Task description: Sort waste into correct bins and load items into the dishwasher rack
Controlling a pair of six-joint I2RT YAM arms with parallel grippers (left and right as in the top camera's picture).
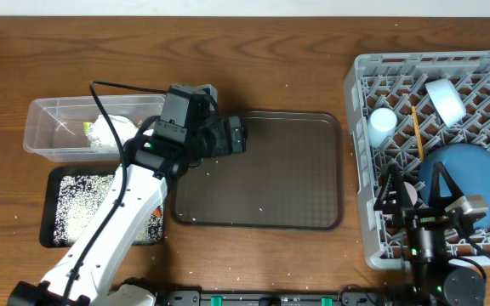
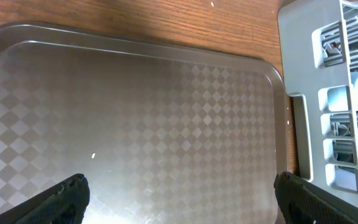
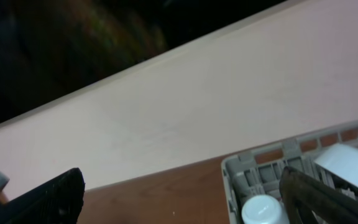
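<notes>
Brown wood grain runs right across the table [image 1: 253, 51] from overhead. At its left sits the clear tub [image 1: 54, 127] with the crumpled wrapper [image 1: 105, 132] inside, and just below it the black tray [image 1: 49, 212], speckled with white rice grains [image 1: 83, 204]. Centre stage is the dark brown serving tray [image 1: 287, 170], and the left gripper [image 1: 238, 136] hangs over its left end. Over on the right, the grey rack [image 1: 360, 85] is loaded — light blue cup [image 1: 382, 125], pale bowl [image 1: 445, 99], a chopstick [image 1: 416, 132] and the blue plate [image 1: 475, 183] are all in there. The right gripper [image 1: 418, 183] is above the rack's near side, beside the plate. Left wrist view now: chequered tray surface below, the rack's wall at the right edge, both fingertips spread wide with nothing between them. Right wrist view: a pale wall [image 3: 197, 106] beyond the table edge, the rack's far corner with cup and bowl peeking in — fingers splayed fully apart, gripping nothing.
</notes>
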